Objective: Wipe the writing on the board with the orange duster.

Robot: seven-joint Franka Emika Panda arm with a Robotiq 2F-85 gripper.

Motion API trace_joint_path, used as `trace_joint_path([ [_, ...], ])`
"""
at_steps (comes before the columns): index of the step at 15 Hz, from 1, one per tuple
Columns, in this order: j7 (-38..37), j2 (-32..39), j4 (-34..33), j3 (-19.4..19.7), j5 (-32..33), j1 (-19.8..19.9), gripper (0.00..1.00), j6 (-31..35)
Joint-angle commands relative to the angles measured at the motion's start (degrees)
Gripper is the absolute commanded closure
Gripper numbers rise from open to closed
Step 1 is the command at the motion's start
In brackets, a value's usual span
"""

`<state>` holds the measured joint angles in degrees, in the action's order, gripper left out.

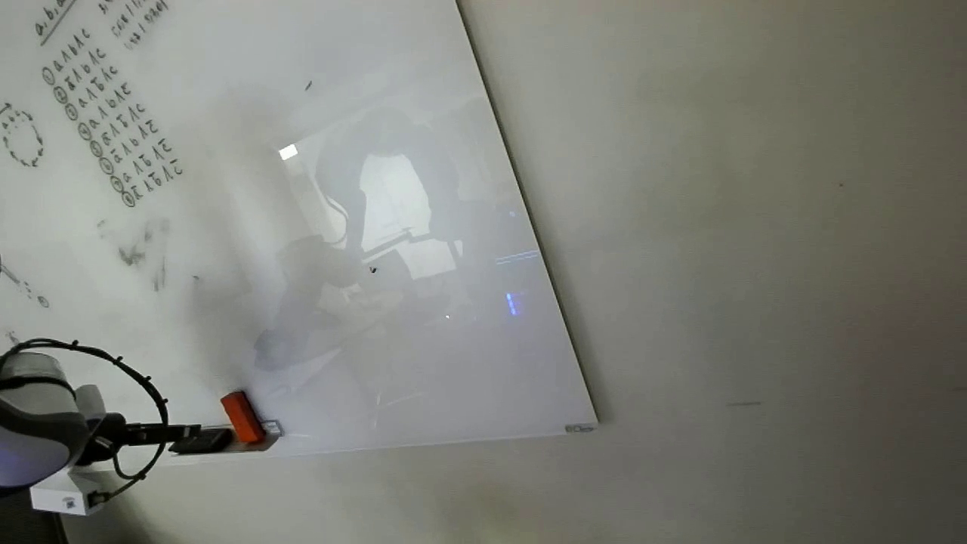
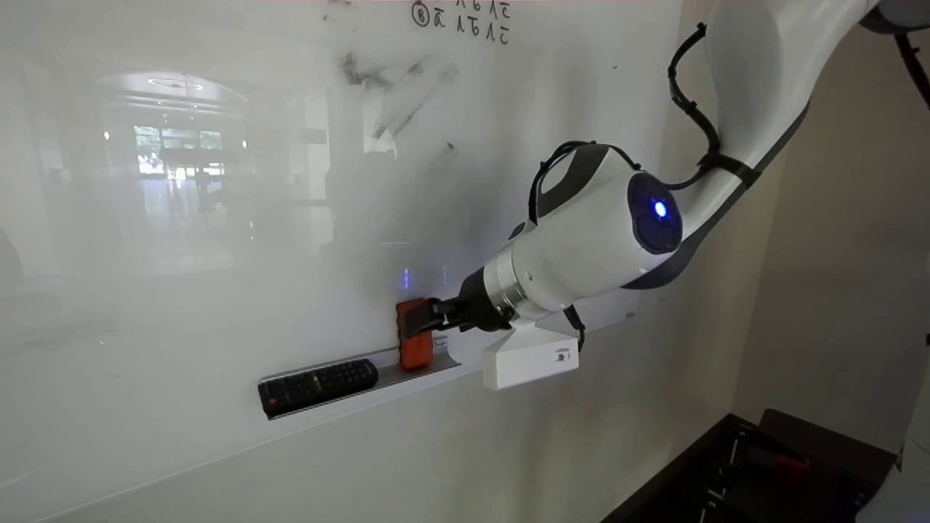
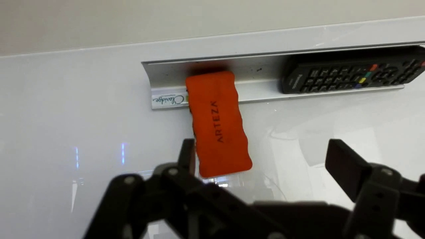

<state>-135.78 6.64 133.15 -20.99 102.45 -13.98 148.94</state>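
Observation:
The orange duster (image 3: pixel 220 124) stands upright on a small metal ledge against the white board (image 3: pixel 66 122). It also shows in both exterior views (image 1: pixel 242 417) (image 2: pixel 416 354). My gripper (image 3: pixel 260 149) is open and empty in the wrist view. Its left finger is close beside the duster's left edge; its right finger is well to the right. Whether the left finger touches the duster, I cannot tell. In an exterior view the gripper (image 2: pixel 425 318) overlaps the duster's upper part. The writing with circled numbers is visible in both exterior views.
The ledge (image 3: pixel 169 76) also bears a black remote (image 3: pixel 345 71) beside the duster. Columns of characters (image 1: pixel 113 121), a ring of dots (image 1: pixel 23 140) and dark smudges (image 1: pixel 136 253) mark the board. The wall (image 1: pixel 718 264) lies beyond the board's edge.

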Motion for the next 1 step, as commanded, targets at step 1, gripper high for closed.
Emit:
trace_joint_path([
  [1, 5.47, -4.47, 2.84, 1.28, -5.48, -0.31, 0.00, 3.58],
])
